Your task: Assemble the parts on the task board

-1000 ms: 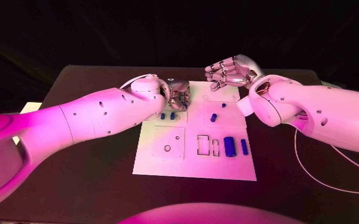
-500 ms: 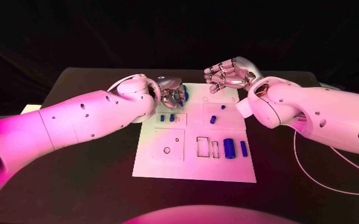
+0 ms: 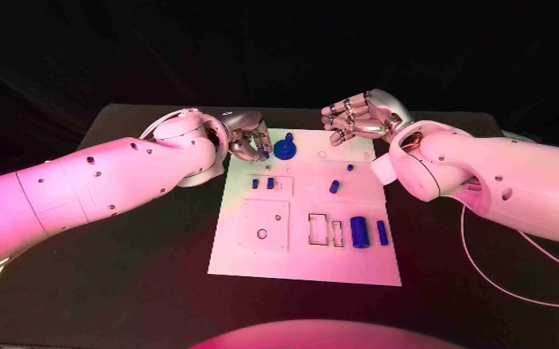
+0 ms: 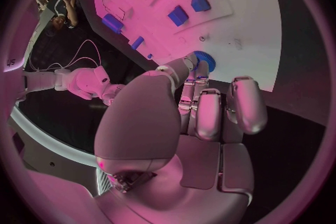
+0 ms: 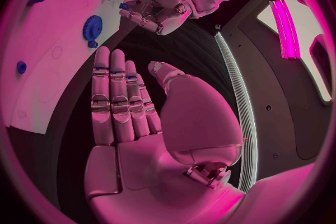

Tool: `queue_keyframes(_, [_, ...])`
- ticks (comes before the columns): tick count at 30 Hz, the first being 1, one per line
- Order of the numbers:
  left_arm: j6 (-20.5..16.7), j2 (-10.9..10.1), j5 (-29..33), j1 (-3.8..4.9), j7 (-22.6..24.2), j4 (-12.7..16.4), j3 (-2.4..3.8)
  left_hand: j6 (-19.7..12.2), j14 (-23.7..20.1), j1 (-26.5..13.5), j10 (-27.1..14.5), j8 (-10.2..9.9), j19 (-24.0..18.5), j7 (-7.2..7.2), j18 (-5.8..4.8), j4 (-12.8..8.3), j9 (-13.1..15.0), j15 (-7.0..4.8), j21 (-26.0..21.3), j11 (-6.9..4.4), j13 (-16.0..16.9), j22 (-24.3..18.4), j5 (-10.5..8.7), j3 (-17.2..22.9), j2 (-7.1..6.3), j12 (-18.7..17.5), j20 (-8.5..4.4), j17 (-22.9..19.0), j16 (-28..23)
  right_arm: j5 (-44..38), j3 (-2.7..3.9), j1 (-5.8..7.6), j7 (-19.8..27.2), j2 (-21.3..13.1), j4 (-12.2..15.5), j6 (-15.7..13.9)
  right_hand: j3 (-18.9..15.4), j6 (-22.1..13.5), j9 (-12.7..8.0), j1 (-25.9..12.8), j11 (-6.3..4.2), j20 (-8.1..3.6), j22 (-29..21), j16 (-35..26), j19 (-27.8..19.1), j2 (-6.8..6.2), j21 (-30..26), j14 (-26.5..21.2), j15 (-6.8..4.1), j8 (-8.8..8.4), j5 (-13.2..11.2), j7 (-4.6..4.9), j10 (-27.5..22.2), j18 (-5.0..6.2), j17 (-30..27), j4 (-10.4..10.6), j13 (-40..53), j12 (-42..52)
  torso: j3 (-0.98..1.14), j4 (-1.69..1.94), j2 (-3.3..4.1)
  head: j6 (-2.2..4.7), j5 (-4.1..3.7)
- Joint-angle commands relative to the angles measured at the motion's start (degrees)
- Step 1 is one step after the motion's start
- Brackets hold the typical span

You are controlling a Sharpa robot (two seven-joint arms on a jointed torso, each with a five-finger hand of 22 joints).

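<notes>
The white task board (image 3: 305, 252) lies in the middle of the black table. A blue gear (image 3: 287, 152) with a short stem sits at its far left corner. My left hand (image 3: 247, 143) hovers just left of the gear with fingers closed on a small blue piece; the gear (image 4: 204, 60) lies just beyond its fingertips (image 4: 210, 123). In the right wrist view, the left hand (image 5: 157, 11) is apart from the gear (image 5: 92, 28). My right hand (image 3: 356, 118) is raised over the board's far right corner, and its fingers (image 5: 115, 101) are straight and empty.
Two small blue pieces (image 3: 262, 182) stand in a square left of the board's middle. Another piece (image 3: 334, 185) and a small peg (image 3: 350, 167) are to the right. A thick blue cylinder (image 3: 359, 231) and a thin one (image 3: 381, 233) lie beside two empty slots (image 3: 317, 229).
My left hand has drawn back to the left from the board's far left corner, uncovering the blue gear, which stays on the board. The right hand has hardly moved.
</notes>
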Motion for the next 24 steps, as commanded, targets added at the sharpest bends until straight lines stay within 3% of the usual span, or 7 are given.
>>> queue_keyframes(1, [2.94, 0.01, 0.78, 0.03, -0.28, -0.57, 0.04, 0.25, 1.58, -0.57, 0.22, -0.35, 0.81, 0.08, -0.51, -0.02, 0.0, 0.28, 0.24, 0.21, 0.08, 0.62, 0.18, 0.27, -0.03, -0.3, 0.1, -0.08, 0.12, -0.2, 0.01, -0.09, 0.34, 0.12, -0.02, 0.78, 0.01, -0.14, -0.05, -0.32, 0.16, 0.09, -0.1, -0.15, 0.17, 0.03, -0.28, -0.39, 0.16, -0.09, 0.21, 0.25, -0.41, 0.37, -0.05, 0.18, -0.05, -0.08, -0.14, -0.11, 0.09, 0.05, 0.16])
queue_keyframes(6, [3.66, 0.37, 0.62, -0.02, 0.0, -1.73, -0.1, 0.23, 1.57, -0.7, 0.19, -0.43, 0.8, 0.1, -0.52, -0.08, -0.03, 0.3, 0.26, 0.24, 0.08, 0.65, 0.21, 0.39, -0.04, -0.42, 0.12, -0.1, 0.13, -0.2, 0.01, -0.15, 0.35, 0.26, -0.05, 0.82, 0.01, -0.14, -0.05, -0.32, 0.16, 0.09, -0.1, -0.15, 0.17, 0.03, -0.28, -0.39, 0.16, -0.09, 0.21, 0.25, -0.41, 0.37, -0.05, 0.18, -0.05, -0.08, -0.01, -0.12, 0.04, -0.11, 0.26])
queue_keyframes(19, [4.77, 1.91, 0.58, -0.17, 0.63, -3.95, -0.75, 0.24, 1.56, -1.08, 0.26, -0.55, 0.77, 0.1, -0.52, -0.17, -0.07, 0.34, 0.27, 0.25, 0.11, 0.69, 0.16, 0.42, -0.25, -0.58, 0.15, -0.16, 0.15, -0.32, 0.01, -0.18, 0.35, 0.41, -0.08, 0.76, 0.01, -0.14, -0.05, -0.32, 0.16, 0.09, -0.1, -0.15, 0.17, 0.03, -0.28, -0.39, 0.16, -0.09, 0.21, 0.25, -0.41, 0.37, -0.05, 0.18, -0.05, -0.08, 0.03, 0.0, 0.01, -0.07, 0.16])
queue_keyframes(24, [4.79, 2.62, 0.59, -0.31, 0.8, -4.51, -1.09, 0.27, 1.56, -1.18, 0.3, -0.57, 0.76, 0.09, -0.52, -0.18, -0.08, 0.34, 0.26, 0.24, 0.13, 0.69, 0.15, 0.43, -0.28, -0.61, 0.16, -0.2, 0.14, -0.35, 0.01, -0.18, 0.32, 0.46, -0.05, 0.75, 0.01, -0.14, -0.05, -0.32, 0.16, 0.09, -0.1, -0.15, 0.17, 0.03, -0.28, -0.39, 0.16, -0.09, 0.21, 0.25, -0.41, 0.37, -0.05, 0.18, -0.05, -0.08, -0.01, -0.18, 0.1, -0.08, 0.22])
